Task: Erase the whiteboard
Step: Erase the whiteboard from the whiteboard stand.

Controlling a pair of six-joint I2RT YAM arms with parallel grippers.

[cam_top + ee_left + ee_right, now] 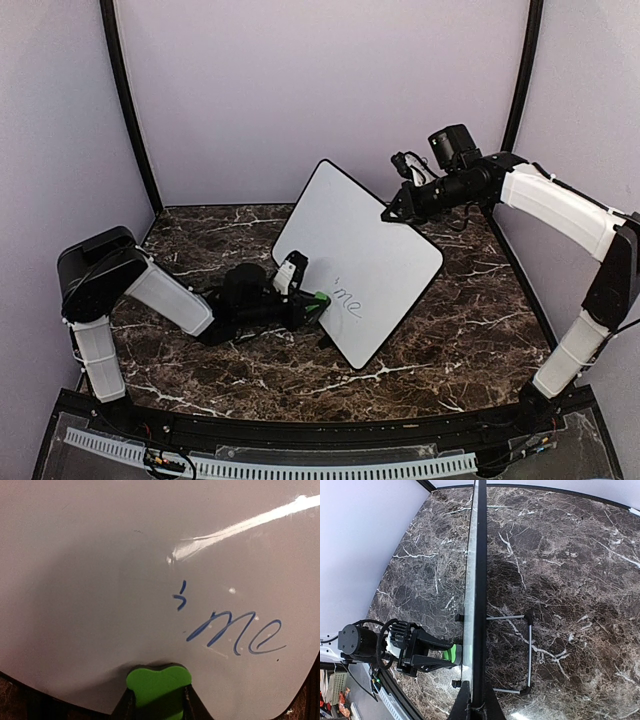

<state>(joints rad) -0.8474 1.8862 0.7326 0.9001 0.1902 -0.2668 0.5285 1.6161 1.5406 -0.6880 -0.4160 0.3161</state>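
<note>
The whiteboard (365, 240) stands tilted on the marble table, with blue marker writing "me" (347, 300) near its lower left edge. The left wrist view shows that writing (235, 632) and a small blue mark above it on the board (100, 570). My left gripper (312, 302) is shut on a green eraser (157, 682), whose pad presses against the board's face just left of the writing. My right gripper (390, 212) is shut on the middle of the board's upper right edge. The right wrist view looks down the board's edge (476, 580) between that gripper's fingers (476, 707).
A wire stand (529, 650) props the board from behind. Small black feet (454, 683) stick out at the board's front. The left arm (170, 295) stretches low over the marble table (450, 340). Lilac walls enclose three sides.
</note>
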